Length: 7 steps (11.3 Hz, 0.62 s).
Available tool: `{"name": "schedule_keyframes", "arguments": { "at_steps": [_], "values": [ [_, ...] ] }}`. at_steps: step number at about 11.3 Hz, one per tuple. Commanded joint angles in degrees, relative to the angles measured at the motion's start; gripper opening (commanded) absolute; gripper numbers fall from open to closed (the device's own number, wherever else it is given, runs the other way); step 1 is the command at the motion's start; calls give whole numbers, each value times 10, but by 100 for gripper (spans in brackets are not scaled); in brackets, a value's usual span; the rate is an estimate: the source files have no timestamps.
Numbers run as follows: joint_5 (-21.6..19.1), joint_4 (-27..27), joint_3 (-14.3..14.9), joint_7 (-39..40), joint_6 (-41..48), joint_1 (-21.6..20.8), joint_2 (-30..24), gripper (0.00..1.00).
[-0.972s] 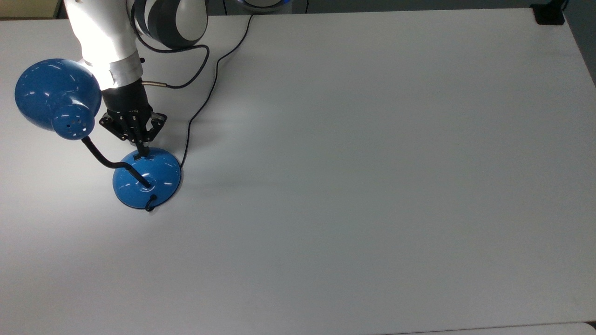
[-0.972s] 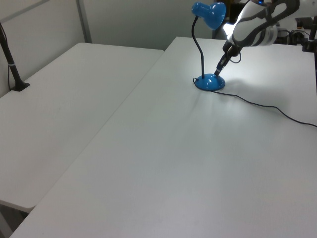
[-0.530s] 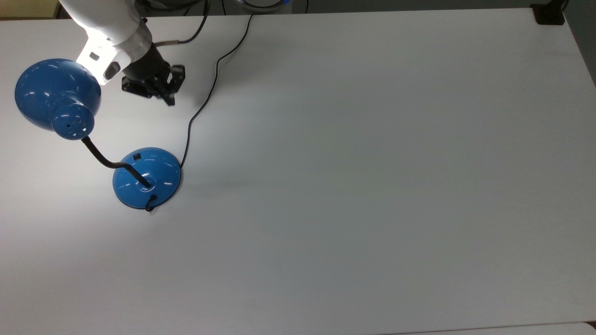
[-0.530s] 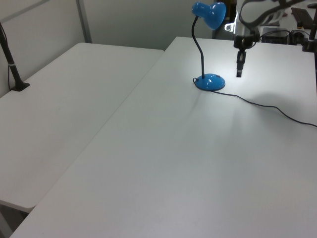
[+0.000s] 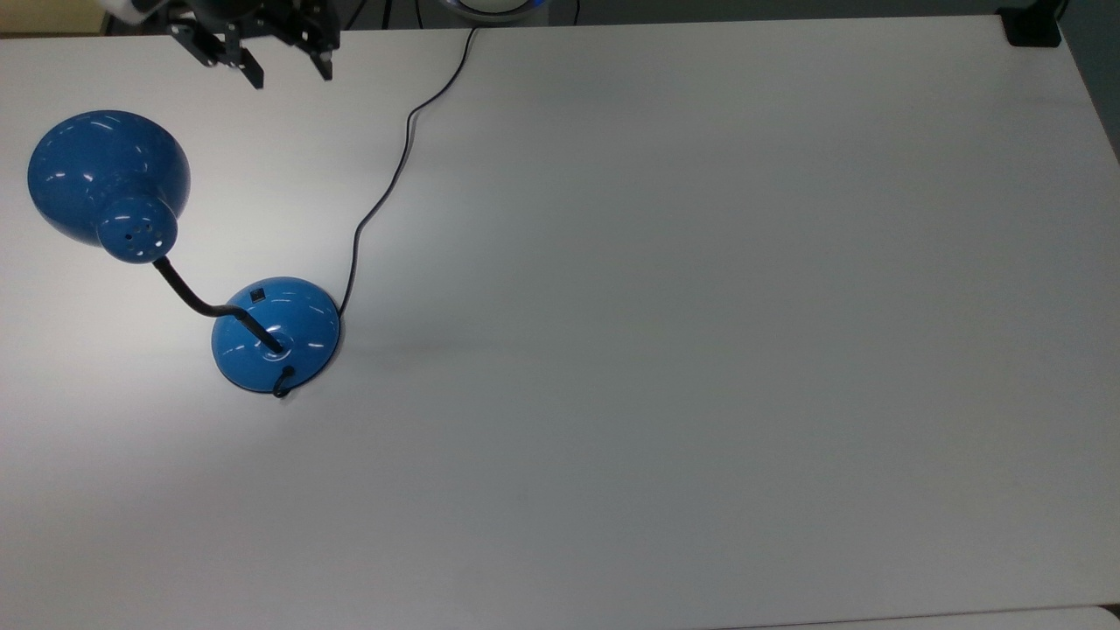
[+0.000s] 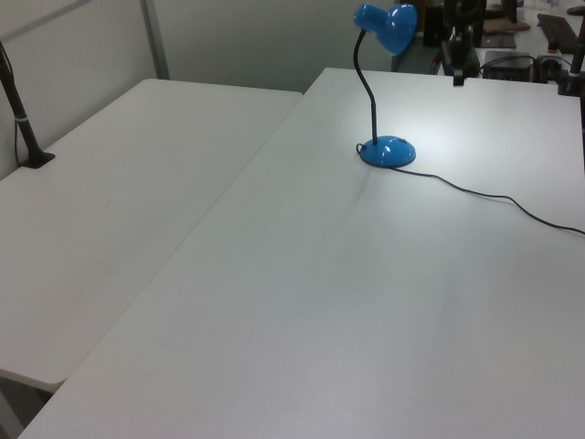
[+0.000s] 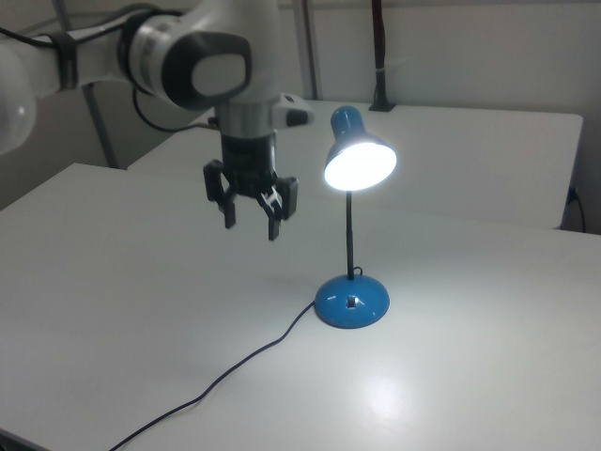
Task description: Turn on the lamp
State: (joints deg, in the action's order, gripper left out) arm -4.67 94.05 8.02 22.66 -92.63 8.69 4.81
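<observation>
We see the lamp lit, standing on the counter. Pincer spread wide, empty, raised well clear. The base switch lies down and toward the right view's right from it. We judge the task done.

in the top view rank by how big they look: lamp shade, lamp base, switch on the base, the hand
1. lamp shade, though it sits nearer the camera
2. hand and lamp base: too close to rank, hand cut off by the frame
3. switch
</observation>
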Motion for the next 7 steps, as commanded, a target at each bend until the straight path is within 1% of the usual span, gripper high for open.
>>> {"name": "schedule_keyframes", "arguments": {
  "at_steps": [1,2,3,7],
  "values": [
    [25,-19,3,-66,14,-48,-43,100],
    [24,-38,3,-115,12,-55,-42,100],
    [28,-44,4,-152,7,-76,-42,100],
    [31,-42,2,-150,-18,-80,-38,100]
  ]
}}
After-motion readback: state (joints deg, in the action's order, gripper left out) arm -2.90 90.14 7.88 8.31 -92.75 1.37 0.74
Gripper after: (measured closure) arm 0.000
